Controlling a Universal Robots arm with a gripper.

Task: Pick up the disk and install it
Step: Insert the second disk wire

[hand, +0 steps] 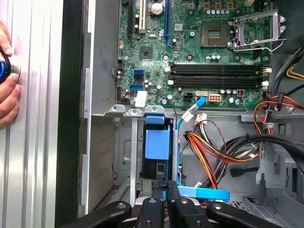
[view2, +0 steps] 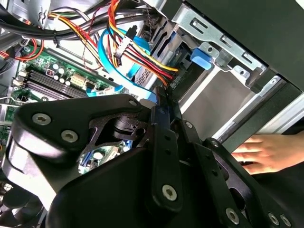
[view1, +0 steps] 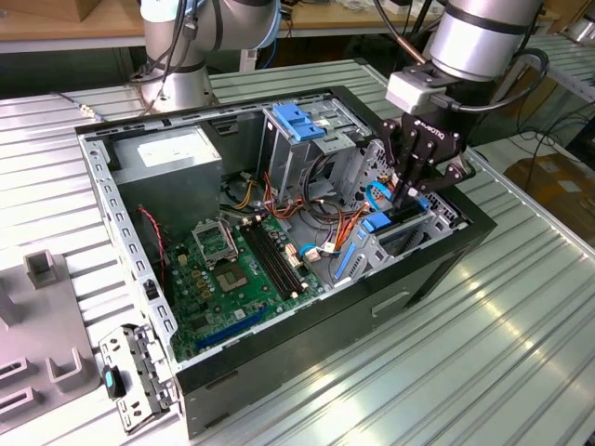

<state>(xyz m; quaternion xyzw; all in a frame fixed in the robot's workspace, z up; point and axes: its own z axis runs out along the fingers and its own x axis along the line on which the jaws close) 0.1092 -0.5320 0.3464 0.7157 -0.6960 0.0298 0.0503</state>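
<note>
The disk [hand: 156, 142] stands on edge in the drive bay at the front of an open computer case [view1: 279, 362], low and centre in the first wrist view, with its blue carrier showing and its label hidden. In the exterior view, from the left of the frame, a grey power-supply box [view1: 172, 153] fills the case's upper left corner, and a green motherboard [view1: 232, 279] lies below it. At upper centre a blue latch [view1: 297, 121] tops the metal cage, with a tangle of red, orange and yellow cables [view1: 325, 218] just beside it. Right of centre the gripper [view1: 409, 200] reaches down into the bay, its jaws drawn narrow and pinching the dark middle between the carrier's blue ends. A person's hand [hand: 7, 85] rests on the ribbed metal table [view1: 465, 372] beside the case.
</note>
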